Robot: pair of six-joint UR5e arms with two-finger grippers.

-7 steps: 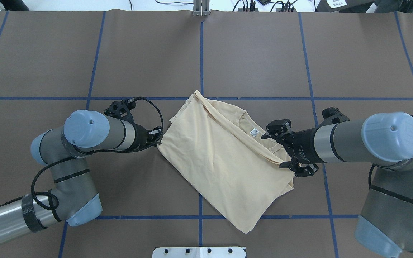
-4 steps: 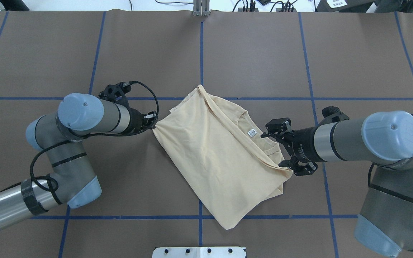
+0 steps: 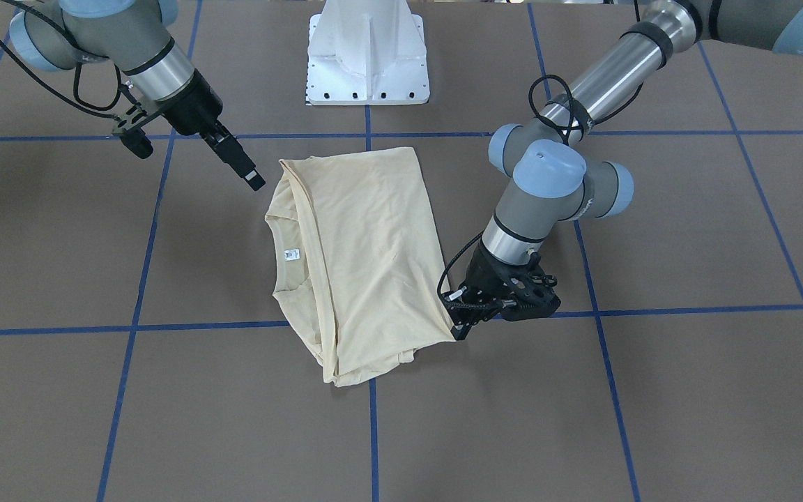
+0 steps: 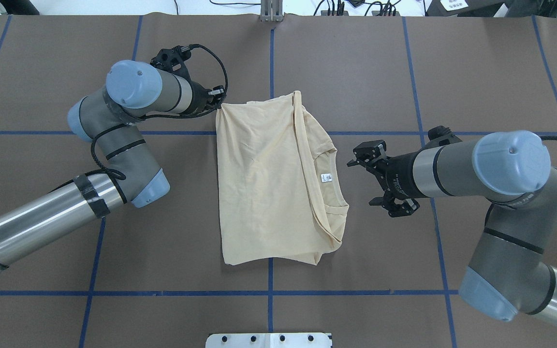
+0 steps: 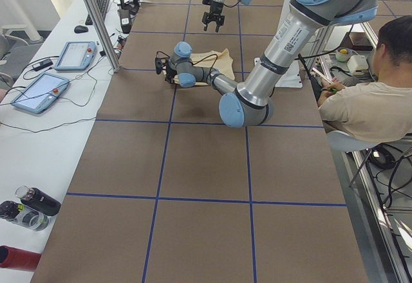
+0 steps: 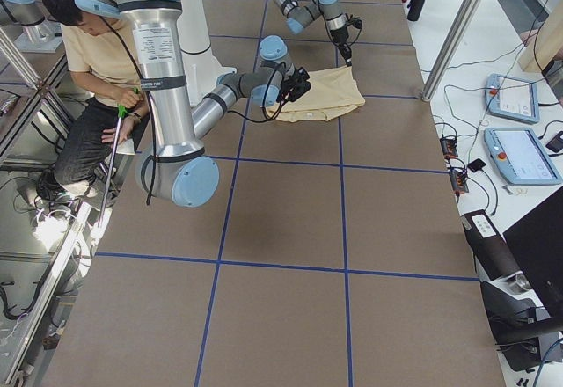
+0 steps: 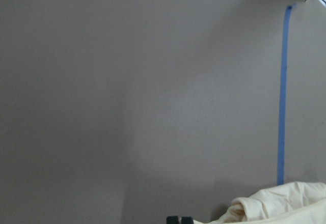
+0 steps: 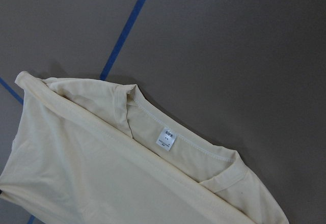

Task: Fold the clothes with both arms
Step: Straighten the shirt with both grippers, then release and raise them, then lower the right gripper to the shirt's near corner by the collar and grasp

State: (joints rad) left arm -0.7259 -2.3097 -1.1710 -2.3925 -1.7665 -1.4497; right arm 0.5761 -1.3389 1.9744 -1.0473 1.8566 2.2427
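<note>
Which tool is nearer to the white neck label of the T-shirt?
Right. The right tool hovers open beside the neck label, off the T-shirt; the left tool grips a far corner.

- The shirt (image 4: 264, 183) is plain pale cream-yellow over all that shows, neckband included.
- The neck label (image 4: 326, 178) is white with tiny dark lettering.
- The bench (image 4: 476, 72) is matt brown, crossed by a grid of blue tape lines (image 4: 272, 72).
- The left arm (image 4: 41, 227) and the right arm (image 4: 447, 166) are silver-grey, with light blue joint caps (image 4: 133, 84) and black bands (image 4: 91, 192).
- A black cable (image 4: 220, 60) loops on the left arm.
- The left pincer (image 4: 217, 101) and the right pincer (image 4: 369, 181) are black.
- The pedestal (image 3: 368, 52) is white.
- A person (image 5: 364, 106) in the side views wears a beige top.
</note>
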